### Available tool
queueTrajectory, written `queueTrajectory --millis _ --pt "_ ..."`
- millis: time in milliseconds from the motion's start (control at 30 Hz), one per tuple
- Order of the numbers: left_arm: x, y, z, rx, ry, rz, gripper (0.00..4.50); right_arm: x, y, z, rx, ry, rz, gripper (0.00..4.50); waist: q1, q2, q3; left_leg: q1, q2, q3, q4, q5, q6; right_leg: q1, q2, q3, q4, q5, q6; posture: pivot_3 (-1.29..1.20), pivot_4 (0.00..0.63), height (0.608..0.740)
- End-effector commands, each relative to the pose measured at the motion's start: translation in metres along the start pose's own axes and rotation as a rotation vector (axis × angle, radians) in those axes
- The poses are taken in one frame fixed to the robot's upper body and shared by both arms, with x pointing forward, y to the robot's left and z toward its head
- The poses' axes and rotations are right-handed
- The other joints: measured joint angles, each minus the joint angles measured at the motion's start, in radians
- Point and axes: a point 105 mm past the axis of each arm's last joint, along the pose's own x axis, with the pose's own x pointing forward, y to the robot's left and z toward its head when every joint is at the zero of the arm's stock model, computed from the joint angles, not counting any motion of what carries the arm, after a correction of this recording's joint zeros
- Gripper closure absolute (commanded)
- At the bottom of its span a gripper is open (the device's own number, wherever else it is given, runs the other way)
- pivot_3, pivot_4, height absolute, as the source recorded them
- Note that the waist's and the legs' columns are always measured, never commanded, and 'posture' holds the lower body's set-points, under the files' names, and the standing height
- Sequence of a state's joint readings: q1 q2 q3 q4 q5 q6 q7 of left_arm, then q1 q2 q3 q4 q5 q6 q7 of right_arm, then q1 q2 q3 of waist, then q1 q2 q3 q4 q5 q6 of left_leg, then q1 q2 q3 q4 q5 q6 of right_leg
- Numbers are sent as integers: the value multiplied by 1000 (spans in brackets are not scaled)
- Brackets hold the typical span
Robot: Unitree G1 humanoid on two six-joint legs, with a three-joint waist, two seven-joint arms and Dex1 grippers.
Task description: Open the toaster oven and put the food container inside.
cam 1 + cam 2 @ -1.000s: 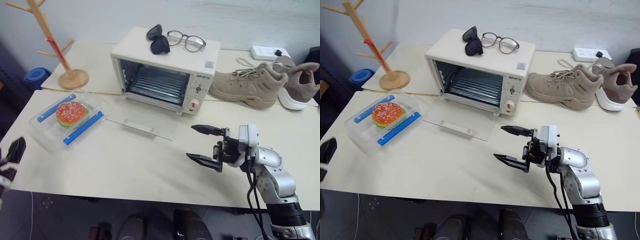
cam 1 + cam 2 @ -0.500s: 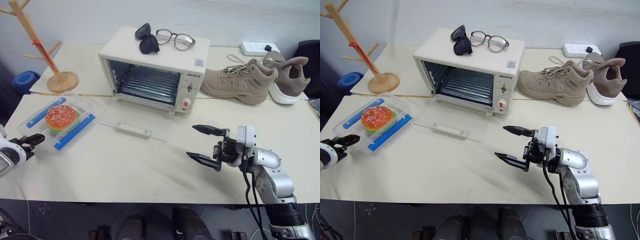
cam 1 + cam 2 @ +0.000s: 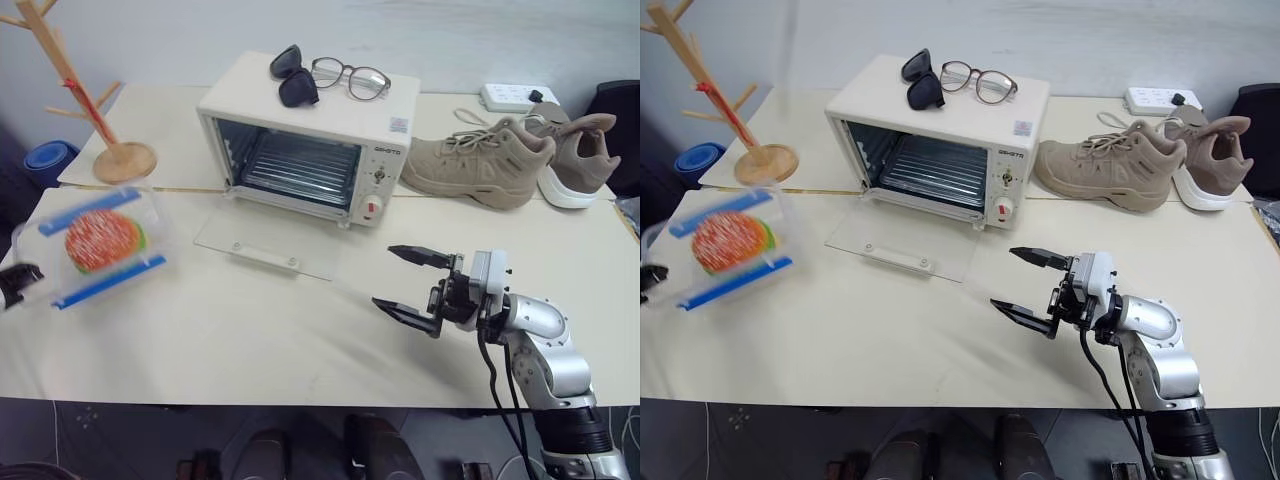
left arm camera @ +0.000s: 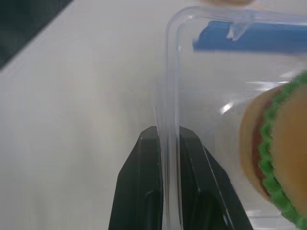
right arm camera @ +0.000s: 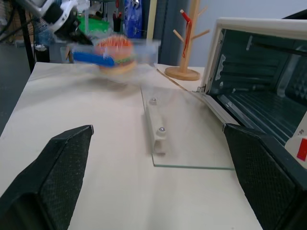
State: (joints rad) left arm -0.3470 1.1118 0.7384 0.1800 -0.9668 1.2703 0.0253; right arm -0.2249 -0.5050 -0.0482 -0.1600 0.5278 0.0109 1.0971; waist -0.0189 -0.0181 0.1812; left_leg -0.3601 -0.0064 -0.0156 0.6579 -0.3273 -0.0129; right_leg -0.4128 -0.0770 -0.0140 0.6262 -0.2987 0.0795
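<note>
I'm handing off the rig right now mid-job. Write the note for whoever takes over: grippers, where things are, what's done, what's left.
Left gripper: shut on the rim of the food container, which is tilted and off the table, at the table's left edge.
Right gripper: open, holding nothing, above the table in front of the toaster oven, pointing left.
Done: oven door is folded down flat, rack exposed.
Left: carry the container to the opening and slide it onto the rack, then let go.

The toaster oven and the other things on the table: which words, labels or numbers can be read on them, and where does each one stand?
None can be read.
Dark brand word on the toaster oven, above its knobs: too small.
Square sticker on its top: too small.
</note>
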Motion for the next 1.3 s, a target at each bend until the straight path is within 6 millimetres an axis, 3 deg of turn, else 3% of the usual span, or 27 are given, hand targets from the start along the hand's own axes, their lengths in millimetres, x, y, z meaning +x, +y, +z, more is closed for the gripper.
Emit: queueTrajectory --millis 33,100,300,533,667,767,800,900,967,1033,1133,1200,1300 --pt "5 -53 15 137 10 -194 4407 -7 -6 12 -54 9 -37 0 14 2 1 0 0 0 0 0 0 0 0 0 0 0 0 0 150 740" --pt "20 -95 11 208 45 -315 4407 -12 -6 10 -55 26 -65 0 28 2 1 0 -1 0 -1 0 0 0 -1 0 -1 0 0 0 150 740" --pt "59 -176 -5 334 82 -482 4407 -18 5 6 -45 38 -85 0 34 1 1 -4 -1 0 2 1 0 -2 2 -1 1 0 1 0 150 740" --pt "84 -209 -10 397 94 -543 4407 -14 14 8 -40 29 -114 0 9 0 2 -11 2 14 6 2 -1 -16 8 5 14 1 2 0 150 740" --pt "87 -223 -2 398 56 -586 3119 -13 19 7 -26 29 -149 0 16 0 2 -10 2 15 8 2 -1 -16 9 6 15 1 2 0 150 740" --pt "74 -228 15 350 -12 -677 2179 -9 22 9 -10 29 -151 0 15 0 2 -10 2 15 8 2 0 -16 9 11 16 1 2 0 150 740" --pt "71 -227 18 337 -27 -694 2179 -8 23 11 -2 27 -151 0 15 0 2 -11 2 15 8 2 0 -16 9 14 17 1 2 0 150 740" --pt "52 -200 26 422 -98 -722 2179 1 28 11 27 62 -105 0 4 0 2 -10 2 16 7 2 -1 -18 10 15 17 1 2 0 150 740" --pt "38 -172 13 604 -144 -774 2567 12 32 6 61 108 -72 376 -19 0 2 -10 3 17 6 2 -1 -19 10 17 17 1 2 0 150 740" --pt "22 -157 -3 783 -249 -887 3076 23 34 0 79 151 -49 914 -18 0 2 -7 2 16 4 2 -1 -20 11 21 18 1 1 0 150 740" --pt "21 -140 -26 758 -231 -918 3980 38 36 -9 83 187 -17 1930 -4 -1 2 -9 3 13 7 2 -2 -22 10 19 14 0 -1 0 150 740" --pt "19 -139 -58 806 -163 -994 4452 54 35 -20 74 218 8 2441 8 -1 2 -11 3 10 7 2 -2 -21 9 17 14 0 -1 0 150 740" --pt "23 -152 -81 780 -154 -1051 4500 73 27 -32 30 252 19 3463 23 -1 2 -10 1 9 7 -2 7 -18 5 16 12 0 -1 0 150 740"
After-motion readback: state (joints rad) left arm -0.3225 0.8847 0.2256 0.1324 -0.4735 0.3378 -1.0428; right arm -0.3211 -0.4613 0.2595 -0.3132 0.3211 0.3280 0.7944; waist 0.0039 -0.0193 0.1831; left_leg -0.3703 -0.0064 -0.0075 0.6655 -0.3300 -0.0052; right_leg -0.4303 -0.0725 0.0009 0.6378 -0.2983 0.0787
